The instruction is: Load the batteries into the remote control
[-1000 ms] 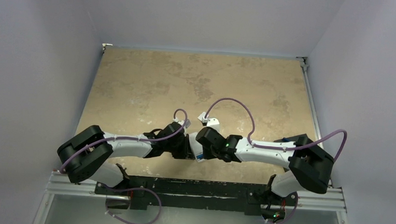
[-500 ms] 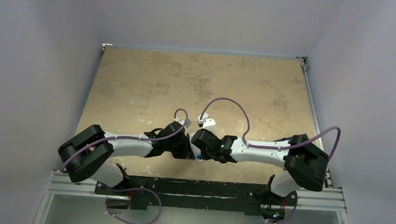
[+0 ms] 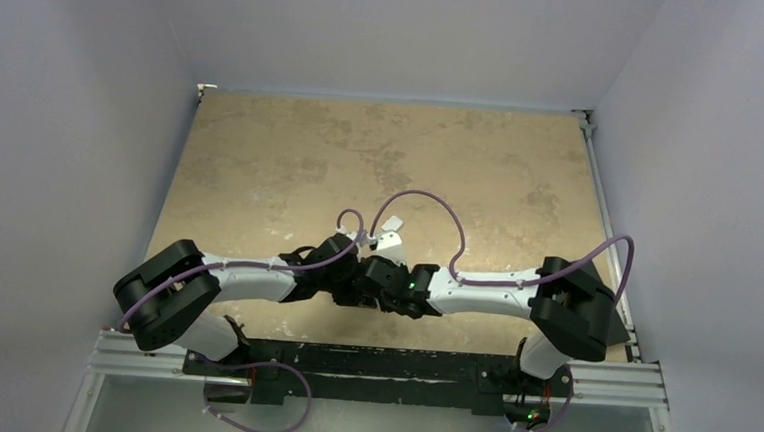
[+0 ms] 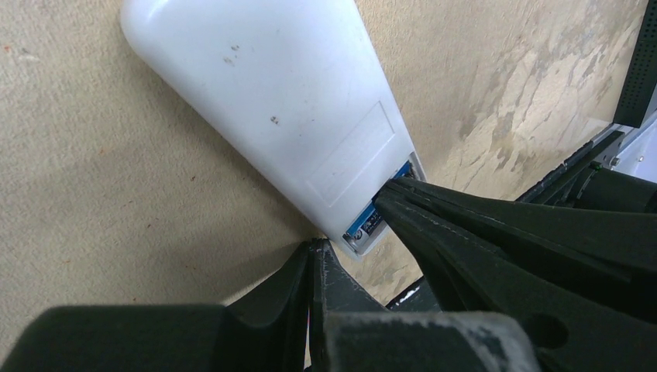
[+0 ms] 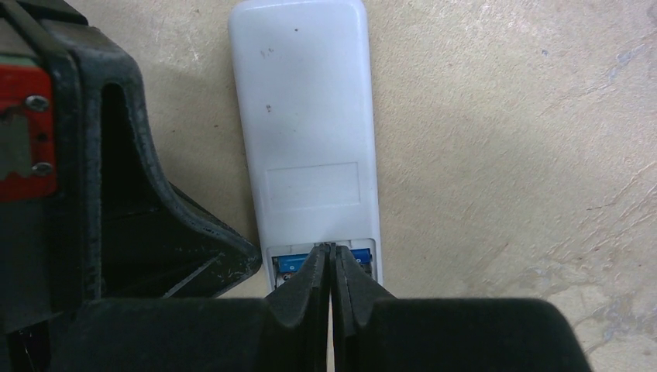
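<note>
**Both hands shut at the remote's open end**

From above, my two arms met low in the middle of the desk (image 3: 291, 160), wrists nose to nose. Their bulk covered the spot, so I could not pick out the remote control there.

The left wrist camera gave it up. The remote control (image 4: 279, 108) lay flat on the desk, plain white back upward, running away up and to the left. At its near end the compartment stood open, with a blue battery (image 4: 370, 225) showing inside. My left hand (image 4: 314, 260) was shut tight, fingers together, gripping nothing, its tips just beside the remote's near corner. Whether they touched it, I couldn't tell. My right hand (image 4: 387, 198) came in from the right, its point at that open end.

The right wrist camera looked straight down the remote's length. My right hand (image 5: 331, 260) was closed too, its two fingers pressed to a hairline slit with nothing I could see between them. Its tips sat at the middle of the open compartment. Blue showed on either side of those tips here, as it did in the left camera. One battery or two, I couldn't say. This camera also caught my left hand as a dark bulk close alongside the remote.
</note>
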